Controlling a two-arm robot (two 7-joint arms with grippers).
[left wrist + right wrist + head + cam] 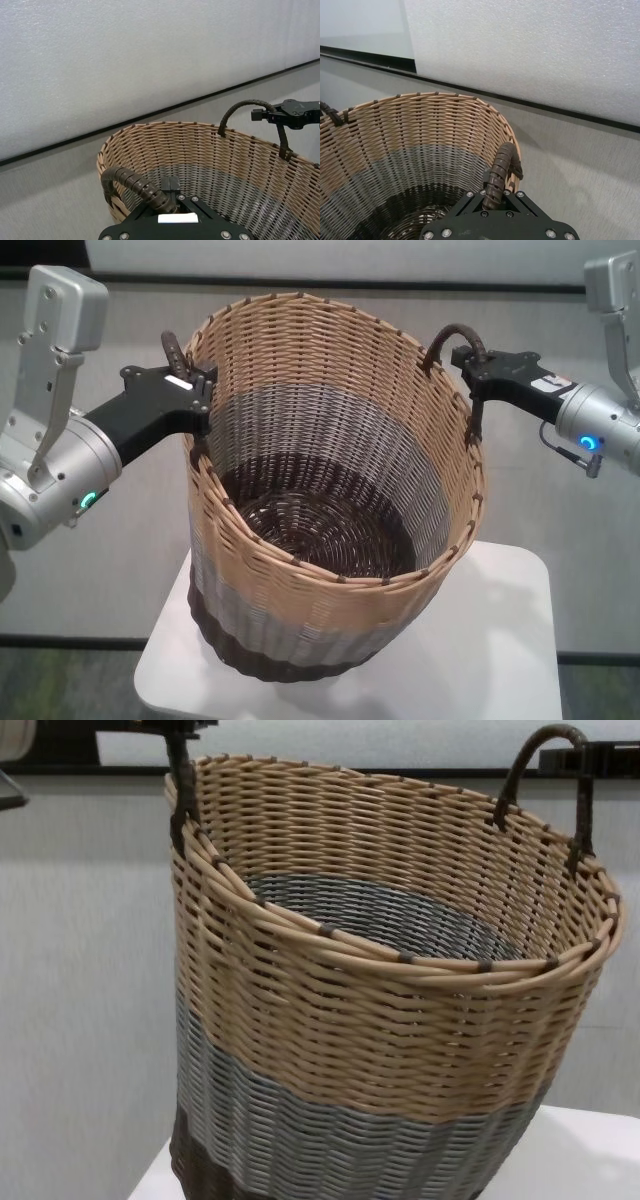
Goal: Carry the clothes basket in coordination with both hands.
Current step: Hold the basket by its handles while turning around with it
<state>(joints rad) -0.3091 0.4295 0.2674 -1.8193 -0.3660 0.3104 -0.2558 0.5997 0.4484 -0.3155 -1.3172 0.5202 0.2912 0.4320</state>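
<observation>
**Basket gripped at both handles above the white table**

The clothes basket is tilted, its open mouth leaning toward the robot. In the head view its dark base sits over the white table; whether the base touches the tabletop cannot be told.

Left gripper: at the basket's left rim, jaws closed on the left handle. The left wrist view shows the wrapped brown loop passing right in front of the gripper's tip.

Right gripper: at the basket's right rim, jaws clamped on the right handle. The right wrist view shows the loop running between the jaws.

Both handles stand upright above the tan upper band. The basket's inside shows a grey middle band and a dark woven bottom. Behind the basket is a pale wall panel with a dark strip along its lower edge.
</observation>
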